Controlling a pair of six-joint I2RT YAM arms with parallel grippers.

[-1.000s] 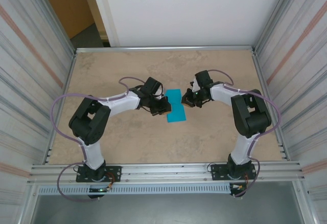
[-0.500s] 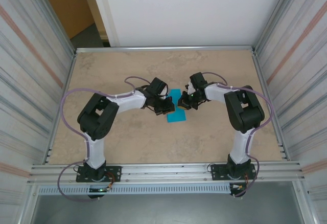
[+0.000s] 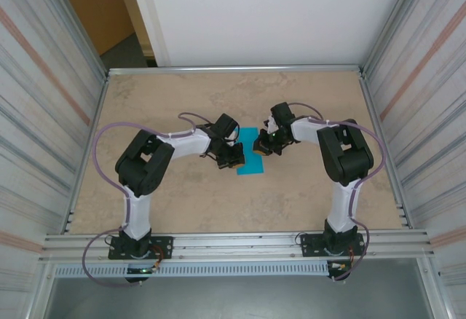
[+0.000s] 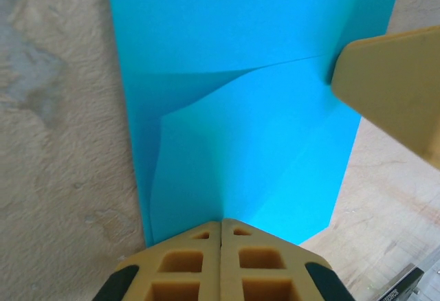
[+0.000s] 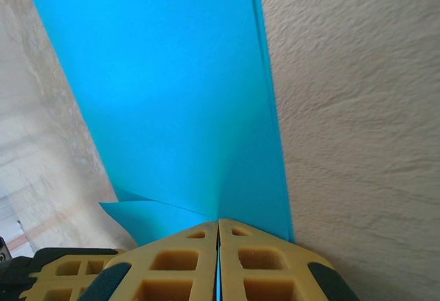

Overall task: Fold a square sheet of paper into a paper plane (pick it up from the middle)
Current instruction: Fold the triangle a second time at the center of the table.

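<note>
The square sheet of paper (image 3: 253,160) is teal-blue and lies on the table between the two arms. It is partly folded, with a flap over it (image 4: 240,157). My left gripper (image 3: 234,160) is at its left edge, jaws together (image 4: 221,224), and the paper rises in a ridge into the tips. My right gripper (image 3: 265,146) is at the far right edge, shut (image 5: 218,222), with teal paper (image 5: 172,95) showing in the seam between its jaws. One right finger (image 4: 392,88) sits on the sheet's right edge in the left wrist view.
The beige stone-look table top (image 3: 182,195) is walled by ribbed metal panels left (image 3: 44,137) and right (image 3: 429,137). A metal rail (image 3: 233,246) runs along the near edge by the arm bases. A white wall (image 3: 262,13) stands behind.
The left arm has lowered its gripper at the sheet's left edge. The right gripper has shifted slightly left over the paper's far right edge.
</note>
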